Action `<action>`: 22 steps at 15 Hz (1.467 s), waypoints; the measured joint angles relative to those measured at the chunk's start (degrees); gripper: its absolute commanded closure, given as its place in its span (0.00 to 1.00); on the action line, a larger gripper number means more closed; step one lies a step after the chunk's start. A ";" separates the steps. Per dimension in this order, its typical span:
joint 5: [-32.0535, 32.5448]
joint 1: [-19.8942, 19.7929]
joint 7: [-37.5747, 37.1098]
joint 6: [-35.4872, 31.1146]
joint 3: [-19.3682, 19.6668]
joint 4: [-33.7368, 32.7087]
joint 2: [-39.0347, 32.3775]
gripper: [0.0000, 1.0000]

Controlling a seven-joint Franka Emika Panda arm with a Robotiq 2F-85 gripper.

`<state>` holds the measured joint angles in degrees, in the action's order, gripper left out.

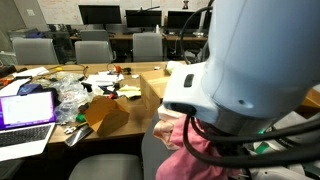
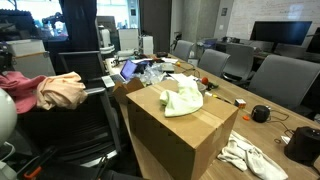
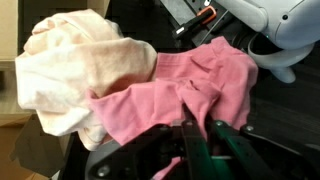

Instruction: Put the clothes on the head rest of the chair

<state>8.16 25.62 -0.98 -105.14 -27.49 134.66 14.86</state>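
At the left of the wrist view lies the peach-pink garment (image 3: 75, 70), bunched into a rounded heap with white patches. Immediately to its right, touching and partly overlapping it, the rose-pink garment (image 3: 185, 85) spreads in loose folds. Below it, right of centre, my gripper (image 3: 200, 140) has its jaws closed. A fold of the rose-pink cloth appears pinched between them, though the contact point sits in shadow. Both garments rest on a dark support, and I cannot confirm from this view that it is the head rest. In an exterior view the rose-pink cloth hangs under the wrist just beside a light grey padded form (image 1: 150, 158), which I judge to be the chair back. Assessment: the step in hand is draping the rose-pink piece. To do it well, I would carry the pinched edge across the crown of the head rest so cloth falls on both sides. I would lift only enough to clear the peach heap without dragging it off, and release once the weight looks balanced. Materials: both are soft, limp, matte fabrics. The peach one looks thicker and fleecy, the rose one thinner and creased. Either is likely to slide off a rounded padded top or cling to the jaws on release.
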 measured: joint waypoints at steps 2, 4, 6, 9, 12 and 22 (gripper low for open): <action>0.00 -0.03 -0.31 -0.19 0.13 -0.16 -0.03 0.98; -0.09 -0.07 -0.35 -0.33 0.47 -0.29 -0.03 0.98; -0.44 -0.16 -0.35 -0.56 1.00 -0.37 -0.03 0.98; -0.90 -0.23 -0.35 -0.83 1.88 -0.53 -0.03 0.59; -1.37 -0.31 -0.35 -0.89 2.54 -0.76 -0.03 0.36; -3.09 -1.33 -0.36 -0.87 4.63 -1.39 0.35 0.00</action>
<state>5.07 24.30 -1.33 -106.01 -22.86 133.27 15.22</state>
